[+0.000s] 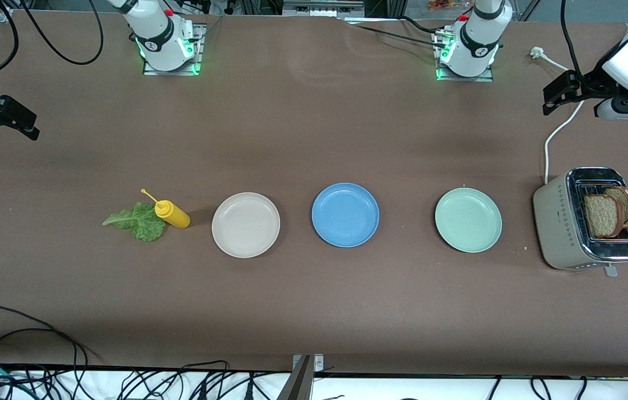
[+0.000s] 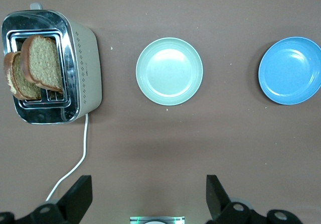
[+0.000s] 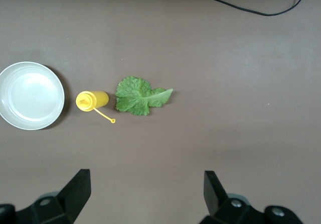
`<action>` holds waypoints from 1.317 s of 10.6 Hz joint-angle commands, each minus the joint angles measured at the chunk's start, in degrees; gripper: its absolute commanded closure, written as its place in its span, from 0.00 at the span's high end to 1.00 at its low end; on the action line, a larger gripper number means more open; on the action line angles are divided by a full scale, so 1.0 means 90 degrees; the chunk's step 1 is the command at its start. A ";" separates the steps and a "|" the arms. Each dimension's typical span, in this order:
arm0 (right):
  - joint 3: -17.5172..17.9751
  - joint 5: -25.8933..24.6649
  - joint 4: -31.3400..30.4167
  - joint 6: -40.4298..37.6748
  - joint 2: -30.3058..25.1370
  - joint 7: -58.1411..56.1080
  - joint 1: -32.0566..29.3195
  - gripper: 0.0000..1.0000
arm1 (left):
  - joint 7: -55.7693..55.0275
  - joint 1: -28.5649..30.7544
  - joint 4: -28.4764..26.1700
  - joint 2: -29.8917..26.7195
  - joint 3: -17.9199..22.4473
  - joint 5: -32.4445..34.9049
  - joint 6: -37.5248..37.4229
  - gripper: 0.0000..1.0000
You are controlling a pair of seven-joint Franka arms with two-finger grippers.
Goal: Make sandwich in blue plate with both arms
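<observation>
The blue plate [image 1: 345, 214] [image 2: 291, 71] lies bare in the middle of a row of three plates. Two brown bread slices [image 1: 606, 214] [image 2: 42, 63] stand upright in a toaster [image 1: 561, 222] [image 2: 83, 58] at the left arm's end of the table. A green lettuce leaf [image 1: 136, 223] [image 3: 140, 96] lies flat on the table toward the right arm's end. My left gripper [image 1: 558, 94] [image 2: 148, 194] hangs open over the table by the toaster's cord, holding nothing. My right gripper [image 1: 5, 116] [image 3: 145, 191] hangs open over the right arm's end of the table, also with nothing in it.
A beige plate [image 1: 245, 224] [image 3: 31, 95] and a mint-green plate [image 1: 468, 219] [image 2: 169, 71] flank the blue one. A yellow squeeze bottle [image 1: 172, 214] [image 3: 93, 100] stands upright beside the lettuce. The toaster's white cord [image 1: 556, 133] [image 2: 75, 158] runs toward the left arm's base.
</observation>
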 commanded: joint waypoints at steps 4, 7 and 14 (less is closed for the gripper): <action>0.0011 0.0100 0.0099 -0.0149 -0.0006 -0.0057 -0.0037 1.00 | 0.0044 0.0057 0.0209 0.0070 -0.0020 -0.0092 -0.0130 1.00; 0.0001 0.0110 0.0099 -0.0149 -0.0016 -0.0057 -0.0037 1.00 | 0.0044 0.0047 0.0209 0.0070 -0.0020 -0.0102 -0.0130 1.00; -0.0087 0.0119 0.0109 -0.0140 -0.0016 -0.0047 -0.0037 1.00 | 0.0044 0.0047 0.0219 0.0070 -0.0030 -0.0102 -0.0130 1.00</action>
